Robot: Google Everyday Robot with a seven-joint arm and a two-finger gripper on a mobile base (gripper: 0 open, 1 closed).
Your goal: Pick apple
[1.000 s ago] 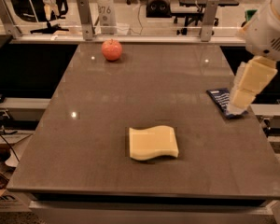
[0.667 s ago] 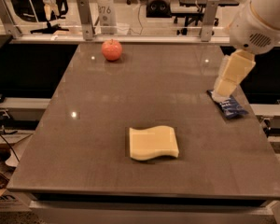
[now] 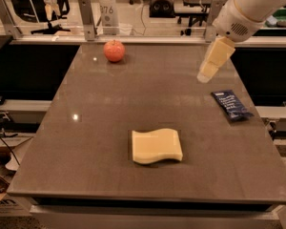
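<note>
Apple [image 3: 114,50]: small, round and red-orange, sitting upright on the table [image 3: 86,142] at about 11 o'clock from the table's centre, close to the far edge and toward the left side; nothing touches it.
Gripper [image 3: 203,76]: pale yellow, hanging above the table at about 2 o'clock, tilted so its tip points down and to the left; well apart from the apple, across the width of the table.
Claw state: cannot tell from this angle; nothing is seen in its grasp.
Arm [image 3: 248,8]: white, entering from the upper right corner.
Blue snack wrapper [image 3: 231,105]: lying flat at about 3 o'clock, near the right edge, just on the near side of the gripper.
Yellow sponge [image 3: 157,146]: wavy rectangle, flat on the table at about 6 o'clock, well apart from the apple.
</note>
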